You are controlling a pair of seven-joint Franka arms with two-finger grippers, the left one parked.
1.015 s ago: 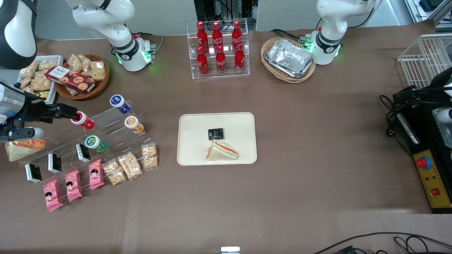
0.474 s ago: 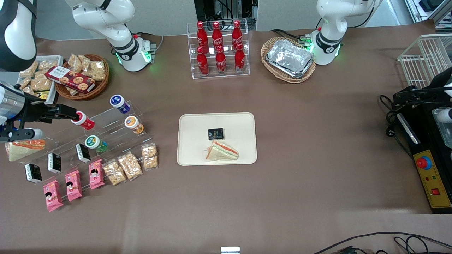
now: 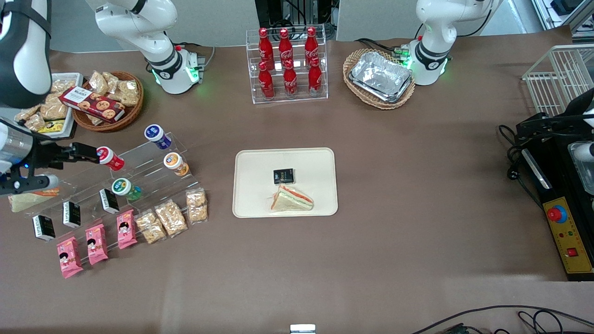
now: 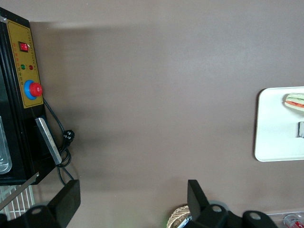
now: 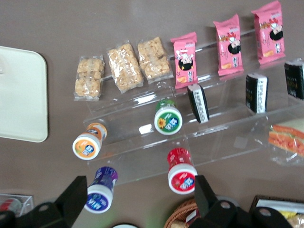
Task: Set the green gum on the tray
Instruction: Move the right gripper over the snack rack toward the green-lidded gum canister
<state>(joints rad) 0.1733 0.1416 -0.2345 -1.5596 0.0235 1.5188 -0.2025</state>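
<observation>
Four small capped bottles on a clear stepped acrylic rack at the working arm's end of the tabletop, about midway between its two long edges. Among them, on a lower step, the green gum: a short green cylinder with a round white cap, lying tilted, cap outward. Just beside it, a small black packet. One step up, a red-bodied bottle and a blue-bodied bottle.

Right arm's gripper hovering by the red-bodied bottle's cap, above the green gum's step, fingers spread wide and holding nothing.

Probably light, rigid and smooth, so likely to roll or slip on the slick acrylic. Best taken across the round body just below the cap, fingers clearing the black packet and the step's lip.

At the table's centre, the large flat cream-coloured rectangular plastic tray, well apart from the rack. On it, a wrapped triangular sandwich and a small black square packet. Plenty of bare tray toward the corners nearest the rack. Between rack and tray, only open brown tabletop.
</observation>
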